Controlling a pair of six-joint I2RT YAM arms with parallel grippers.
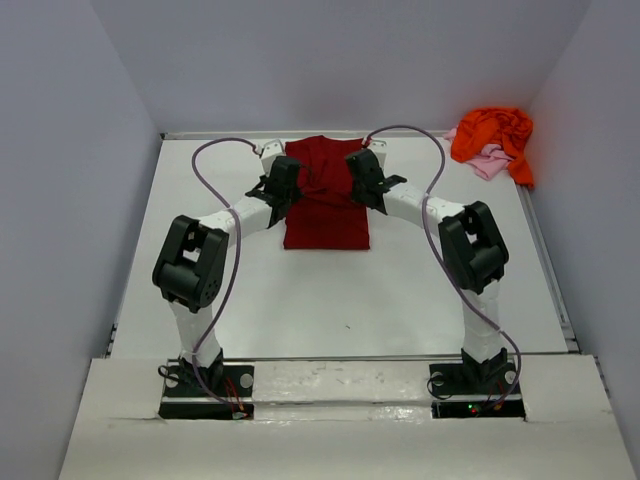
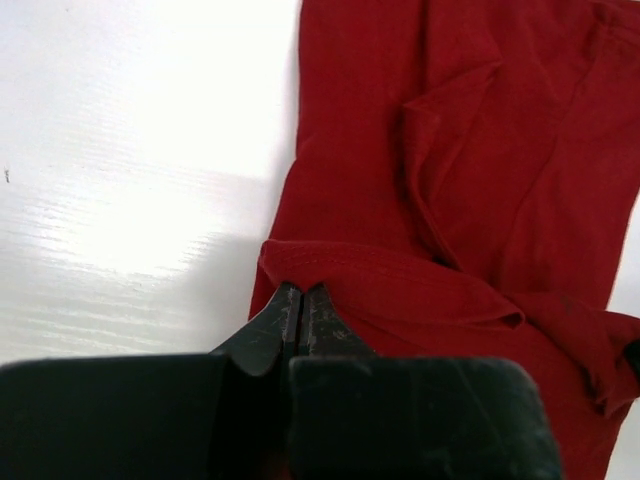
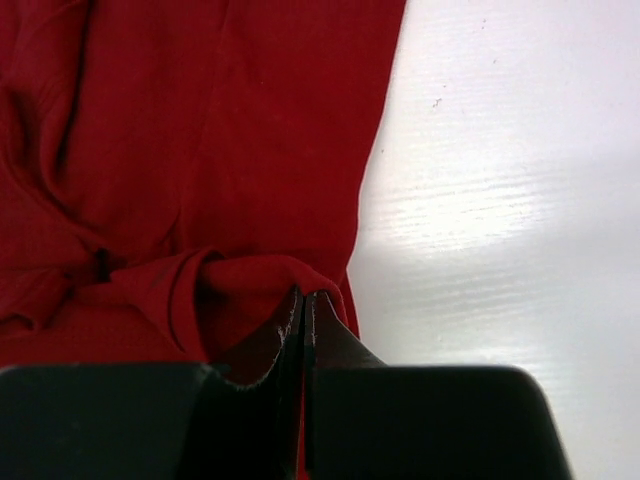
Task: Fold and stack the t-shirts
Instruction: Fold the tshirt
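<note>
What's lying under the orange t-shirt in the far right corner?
A pale pink t-shirt pokes out beneath the orange t-shirt, along its near edge. Most of it is covered, so its shape cannot be seen.

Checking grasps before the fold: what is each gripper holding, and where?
The dark red t-shirt: left gripper pinches a fold at its left edge, right gripper a fold at its right edge.

Plain crimson t-shirt (image 2: 480, 200) at black left gripper (image 2: 300, 292) and black right gripper (image 3: 303, 297), orange t-shirt (image 1: 492, 130) and pale pink t-shirt (image 1: 488, 163) beyond the right one, white table (image 1: 330, 290)
</note>
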